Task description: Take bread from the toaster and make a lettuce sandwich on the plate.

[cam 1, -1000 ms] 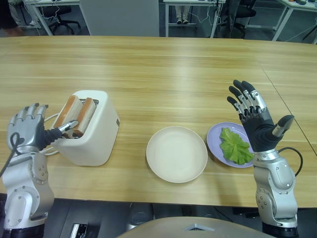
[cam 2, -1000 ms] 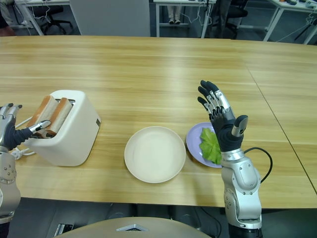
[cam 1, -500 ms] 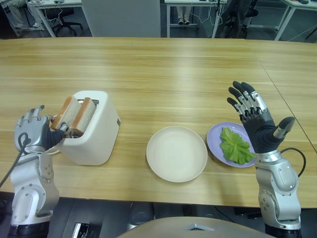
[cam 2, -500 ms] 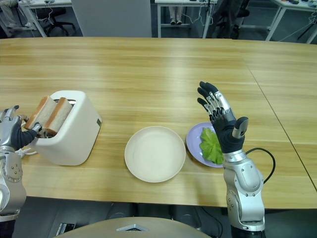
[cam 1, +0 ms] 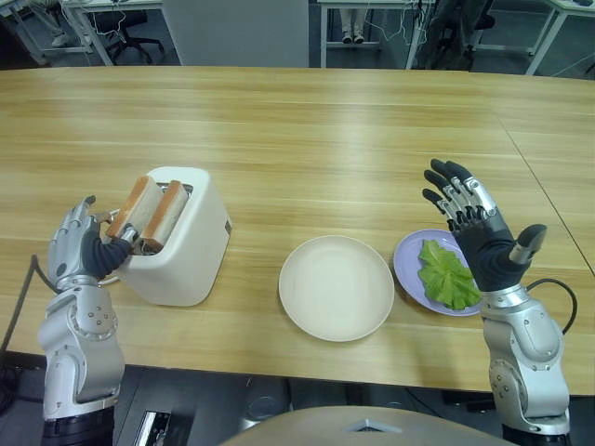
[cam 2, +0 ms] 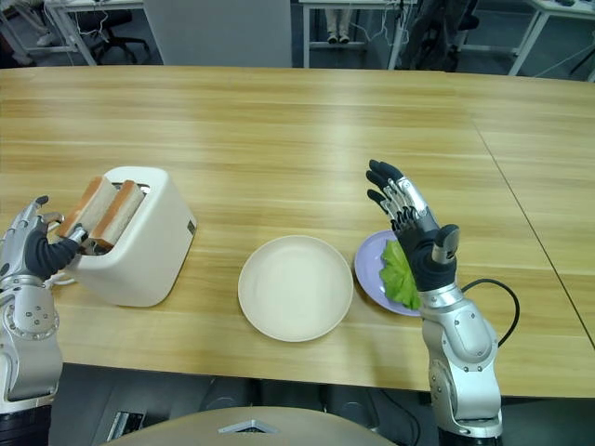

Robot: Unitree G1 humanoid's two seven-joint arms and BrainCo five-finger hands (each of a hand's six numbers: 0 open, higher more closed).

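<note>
White toaster [cam 1: 186, 255] with two bread slices [cam 1: 149, 209], left hand [cam 1: 76, 251] alongside.

Light wooden table [cam 1: 325, 139] spans the whole frame, with a seam [cam 1: 535, 172] running diagonally at the right side. White toaster [cam 1: 186, 251] stands at lower left. Empty cream plate [cam 1: 337, 286] sits at lower centre, near the front edge. Smaller purple plate [cam 1: 406, 269] sits just to its right, apart from it, not touching.

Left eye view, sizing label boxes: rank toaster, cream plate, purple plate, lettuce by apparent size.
1. Toaster and cream plate: too alike to rank.
2. Purple plate.
3. Lettuce.
</note>
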